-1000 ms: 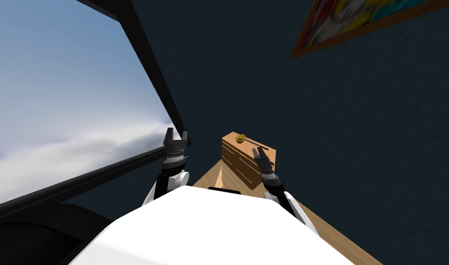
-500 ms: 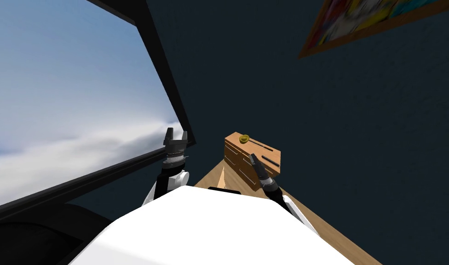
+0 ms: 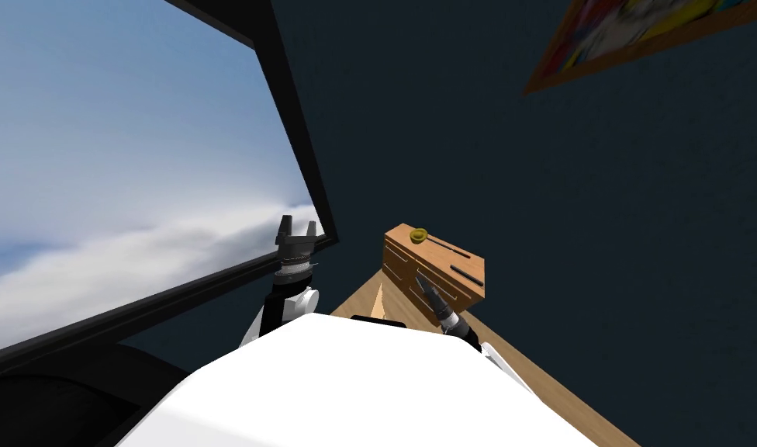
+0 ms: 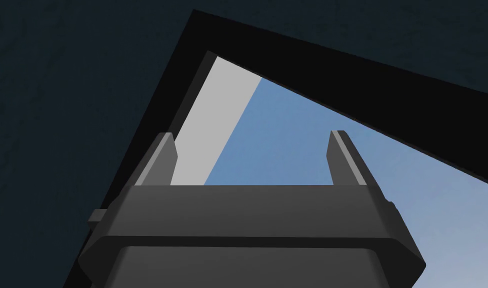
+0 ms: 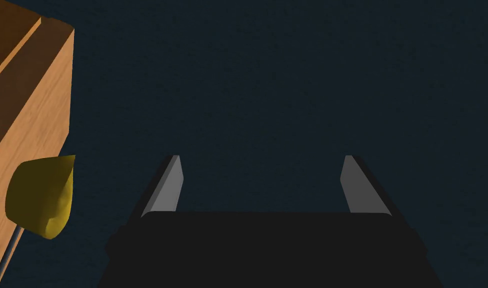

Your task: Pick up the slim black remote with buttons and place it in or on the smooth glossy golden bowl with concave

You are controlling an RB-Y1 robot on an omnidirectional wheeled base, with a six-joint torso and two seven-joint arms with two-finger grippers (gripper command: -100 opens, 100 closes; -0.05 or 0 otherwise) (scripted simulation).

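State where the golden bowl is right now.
In the head view the golden bowl sits at the far left corner of the wooden dresser top, ahead of the right gripper.

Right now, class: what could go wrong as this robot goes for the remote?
The open right gripper sits low before the dresser front; rising, it might clip the top edge. Two slim black bars lie on top; it may grasp the wrong one. The golden bowl stands by a corner; a nudge could topple it.
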